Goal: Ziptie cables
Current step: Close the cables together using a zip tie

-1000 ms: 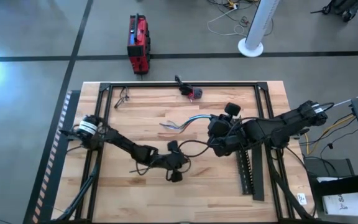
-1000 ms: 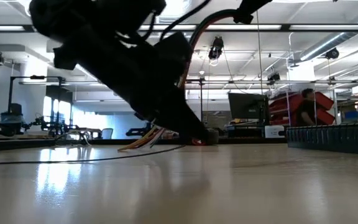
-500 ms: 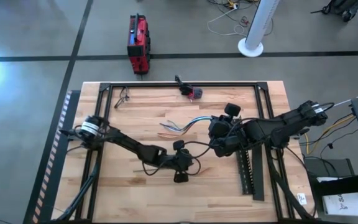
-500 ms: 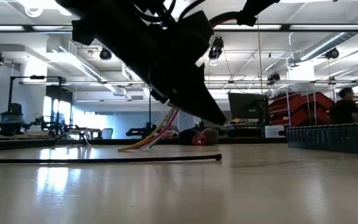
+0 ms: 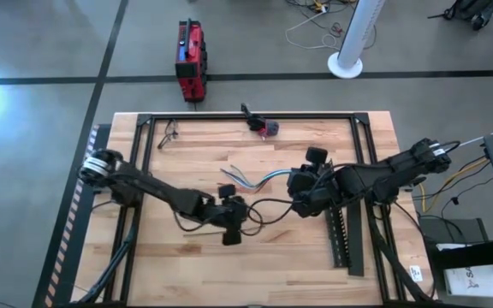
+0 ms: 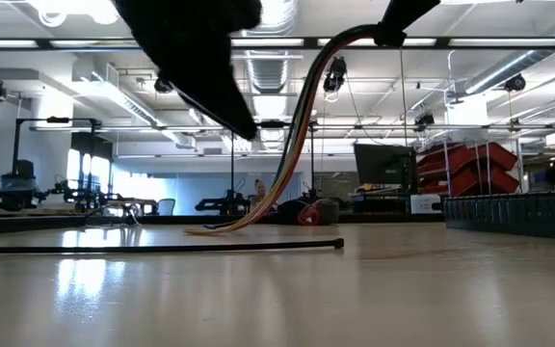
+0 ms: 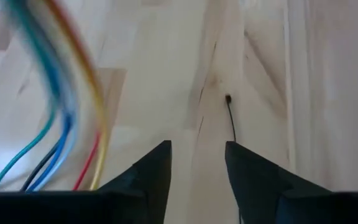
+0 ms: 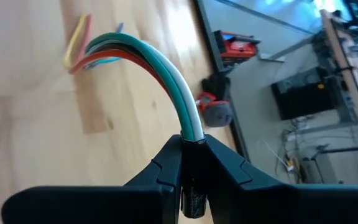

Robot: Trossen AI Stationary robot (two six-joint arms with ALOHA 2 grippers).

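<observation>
Fingers of my left gripper (image 7: 197, 165) had just parted and let the zip tie (image 6: 162, 247) drop flat on the table (image 5: 187, 257), while my right gripper (image 8: 191, 163) stayed clamped on the cables (image 8: 148, 59), held up right of centre, untied.

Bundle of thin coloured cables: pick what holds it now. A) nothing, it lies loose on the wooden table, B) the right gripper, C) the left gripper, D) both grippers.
B: the right gripper has its dark fingers shut on one end of the bundle of thin coloured cables, while the left gripper stands open with nothing between its fingers.
</observation>
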